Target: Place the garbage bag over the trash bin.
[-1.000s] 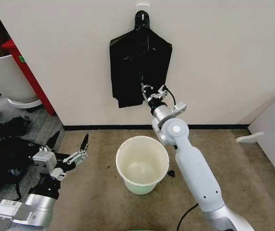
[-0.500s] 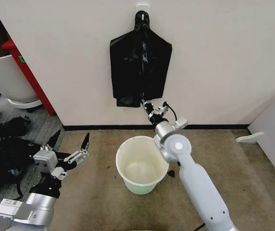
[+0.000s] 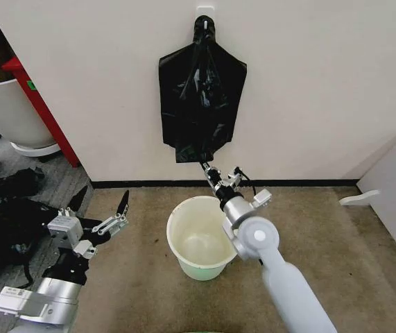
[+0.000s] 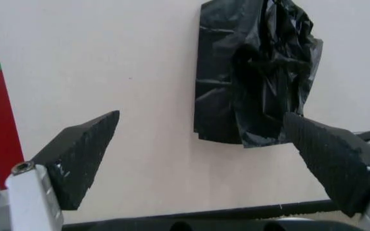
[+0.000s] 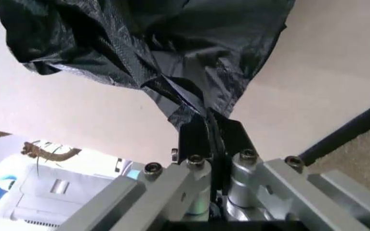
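My right gripper (image 3: 203, 164) pinches the bottom edge of the garbage bag (image 3: 202, 104), which hangs long-axis vertical from a wall hook (image 3: 204, 15), directly above and behind the trash bin (image 3: 204, 238) on the carpet. My left gripper (image 3: 100, 208) waits raised, jaws spread wide and empty, farther from the bag than my right.
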Controlling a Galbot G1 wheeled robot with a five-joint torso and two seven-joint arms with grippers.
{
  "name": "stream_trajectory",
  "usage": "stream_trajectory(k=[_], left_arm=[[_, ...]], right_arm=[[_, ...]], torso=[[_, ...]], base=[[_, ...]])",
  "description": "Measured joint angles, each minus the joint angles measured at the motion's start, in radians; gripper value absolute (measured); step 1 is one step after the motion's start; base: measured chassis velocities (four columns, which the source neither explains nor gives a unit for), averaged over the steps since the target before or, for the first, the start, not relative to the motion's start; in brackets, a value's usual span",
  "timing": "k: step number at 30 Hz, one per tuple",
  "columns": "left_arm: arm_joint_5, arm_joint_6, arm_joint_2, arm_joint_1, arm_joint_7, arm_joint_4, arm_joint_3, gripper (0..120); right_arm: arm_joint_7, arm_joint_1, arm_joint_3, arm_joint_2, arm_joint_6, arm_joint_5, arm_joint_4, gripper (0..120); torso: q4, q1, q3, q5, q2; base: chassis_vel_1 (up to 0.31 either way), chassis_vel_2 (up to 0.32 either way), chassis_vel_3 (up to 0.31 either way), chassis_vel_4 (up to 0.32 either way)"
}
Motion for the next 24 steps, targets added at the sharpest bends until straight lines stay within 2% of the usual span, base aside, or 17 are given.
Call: stream_trajectory(k=[24], left_arm=[[-0.005, -0.002, 0.008, -0.014, 0.01, 0.0, -0.002, 100]], right_arm=[[0.0, -0.11, 0.002, 0.001, 0.007, -0.071, 0.053, 0]], torso=[[0.0, 0.0, 0.0, 0.0001, 0.0]], base=[[0.0, 0.0, 0.0, 0.0]])
